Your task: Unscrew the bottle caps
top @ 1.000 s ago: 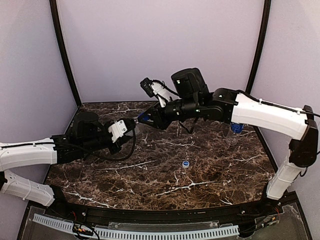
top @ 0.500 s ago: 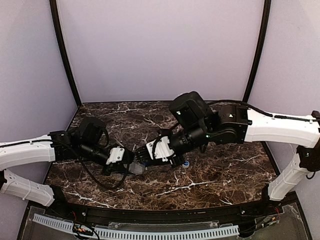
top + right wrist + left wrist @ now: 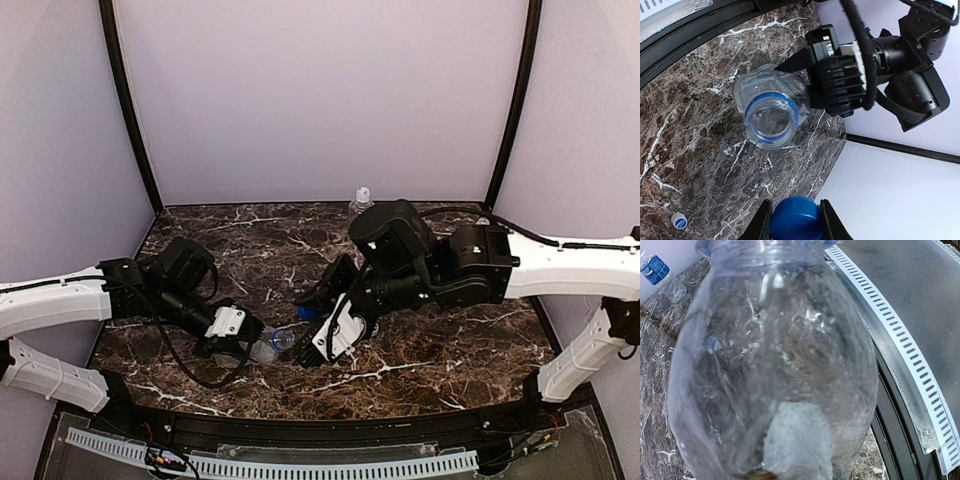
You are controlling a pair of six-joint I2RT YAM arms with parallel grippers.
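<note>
Near the front edge, left gripper (image 3: 242, 341) clamps the bottle (image 3: 771, 112) to brace it; right gripper (image 3: 796, 215) pinches its freed cap (image 3: 796, 224)

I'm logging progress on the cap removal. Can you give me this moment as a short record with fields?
left gripper: shut on clear bottle, mouth open
right gripper: shut on dark blue cap, off the bottle
loose: small pale cap on table
others: capped bottle at far edge; blue-labelled bottle, cap unclear
</note>
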